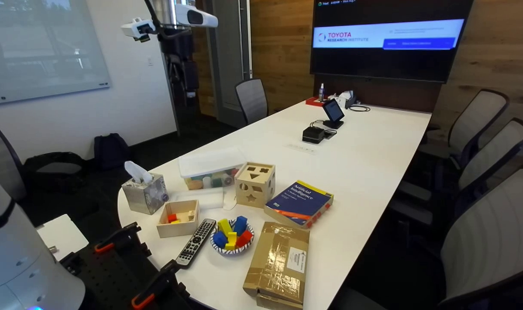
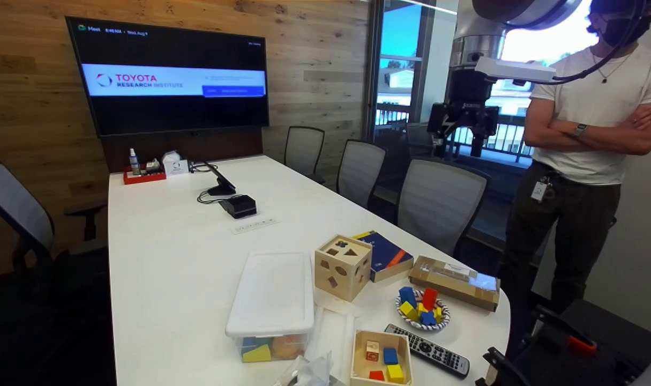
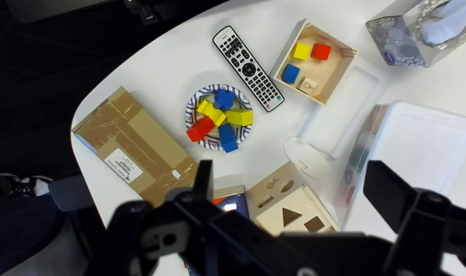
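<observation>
Left to right from the wrist, chunky blocks (image 3: 213,112) are piled in the striped bowl (image 3: 191,111), small cubes (image 3: 320,51) are parked in the wooden tray (image 3: 328,73), and nothing's pinched: the gripper (image 3: 291,168) is held high, spread wide, so everything seems left to do. The blue cube (image 3: 290,73) is caught here but apparently hidden by the tray's front wall (image 1: 178,230) in an exterior view.
</observation>
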Controlling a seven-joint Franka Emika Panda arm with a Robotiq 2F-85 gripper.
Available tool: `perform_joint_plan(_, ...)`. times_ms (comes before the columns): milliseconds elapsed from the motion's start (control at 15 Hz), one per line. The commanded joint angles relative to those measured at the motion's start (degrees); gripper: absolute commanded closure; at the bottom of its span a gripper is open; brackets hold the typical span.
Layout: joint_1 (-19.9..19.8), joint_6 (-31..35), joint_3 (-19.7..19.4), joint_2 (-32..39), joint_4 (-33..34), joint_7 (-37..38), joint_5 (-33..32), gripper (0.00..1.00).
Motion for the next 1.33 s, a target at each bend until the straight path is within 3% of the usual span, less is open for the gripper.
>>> perform_joint_plan(0, -0.19, 3.21, 1.46, -1.49, -2.39, 3.26, -2.26, 0.00)
perform_joint_plan(200, -0.36, 7.67, 2.29, -3.44, -6.53, 4.44, -4.60, 0.00)
perform_joint_plan(533, -4.62, 24.11, 5.42, -6.72, -15.47, 12.39, -17.23, 0.00)
perform_joint_plan(1267, -3.71, 22.75, 4.46, -4.33, -13.88, 10.98, -16.29, 0.00)
